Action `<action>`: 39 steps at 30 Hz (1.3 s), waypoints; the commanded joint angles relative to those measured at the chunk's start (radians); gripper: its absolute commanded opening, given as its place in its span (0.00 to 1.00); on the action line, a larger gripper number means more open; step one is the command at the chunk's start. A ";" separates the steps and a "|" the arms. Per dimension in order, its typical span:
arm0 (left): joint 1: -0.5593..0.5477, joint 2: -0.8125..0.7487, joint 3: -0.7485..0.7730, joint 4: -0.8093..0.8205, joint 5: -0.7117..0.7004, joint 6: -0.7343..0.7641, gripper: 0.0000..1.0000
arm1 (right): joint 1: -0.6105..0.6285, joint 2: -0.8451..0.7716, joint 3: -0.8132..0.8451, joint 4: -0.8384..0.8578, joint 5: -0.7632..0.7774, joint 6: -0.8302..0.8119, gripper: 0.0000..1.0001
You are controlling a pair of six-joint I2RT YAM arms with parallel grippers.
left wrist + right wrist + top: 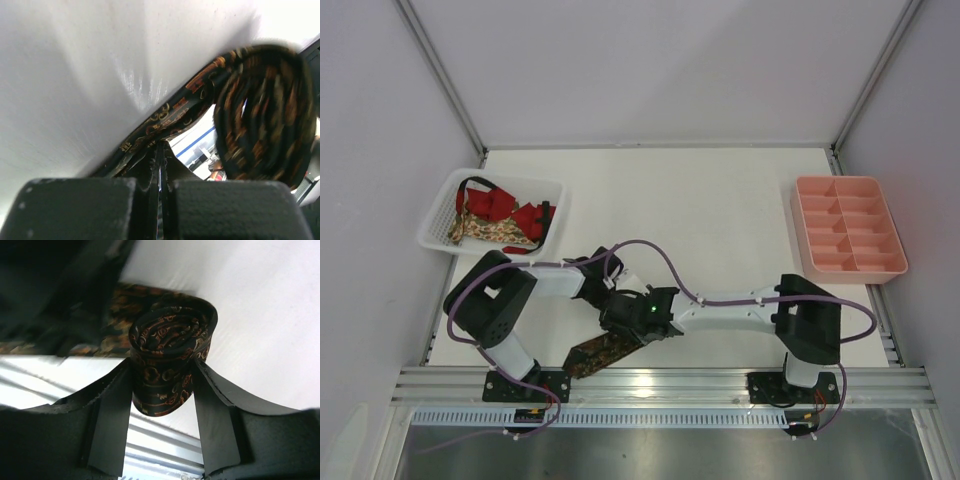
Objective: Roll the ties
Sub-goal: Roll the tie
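Observation:
A dark brown tie (598,353) with a reddish-gold pattern lies near the table's front edge, between the two arms. Its wide pointed end lies flat and its other end is wound into a roll (170,335). My right gripper (162,369) has the roll between its fingers, both pads pressing its sides. In the top view the right gripper (626,325) is over the roll. My left gripper (161,150) is shut, pinching the flat part of the tie (165,117) just beside the roll (265,110). More ties, red (527,216) and beige floral (485,231), lie in a white basket (433,228).
The white basket stands at the left edge of the table. A pink compartment tray (848,268) stands at the right edge. The metal rail (660,382) holding the arm bases runs along the front, close in front of the tie's flat end.

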 commanded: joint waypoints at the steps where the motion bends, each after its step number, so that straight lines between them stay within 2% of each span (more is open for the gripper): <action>1: 0.013 0.034 -0.002 0.042 -0.267 0.018 0.00 | 0.011 -0.098 -0.011 0.061 -0.108 -0.039 0.54; 7: 0.014 0.012 0.003 0.041 -0.276 0.025 0.01 | -0.046 -0.166 -0.059 0.096 -0.177 -0.047 0.57; 15: 0.013 0.009 0.026 0.018 -0.287 0.036 0.00 | -0.127 -0.200 -0.123 0.178 -0.349 -0.079 0.62; 21: 0.013 -0.005 0.029 0.014 -0.292 0.035 0.01 | -0.184 -0.299 -0.154 0.224 -0.445 -0.092 0.65; 26: 0.013 -0.011 0.046 0.004 -0.289 0.033 0.01 | -0.259 -0.322 -0.139 0.208 -0.551 -0.096 0.66; 28: 0.014 -0.016 0.060 -0.010 -0.287 0.033 0.04 | -0.300 -0.341 -0.137 0.202 -0.623 -0.098 0.66; 32: 0.013 -0.057 0.081 -0.035 -0.281 0.033 0.09 | -0.394 -0.370 -0.175 0.221 -0.805 -0.090 0.60; 36: 0.013 -0.100 0.092 -0.050 -0.272 0.030 0.16 | -0.515 -0.402 -0.250 0.294 -0.936 -0.067 0.50; 37: 0.014 -0.104 0.093 -0.055 -0.273 0.032 0.21 | -0.541 -0.404 -0.273 0.308 -0.994 -0.059 0.48; 39: 0.013 -0.121 0.097 -0.061 -0.270 0.032 0.22 | -0.581 -0.404 -0.290 0.334 -1.036 -0.047 0.43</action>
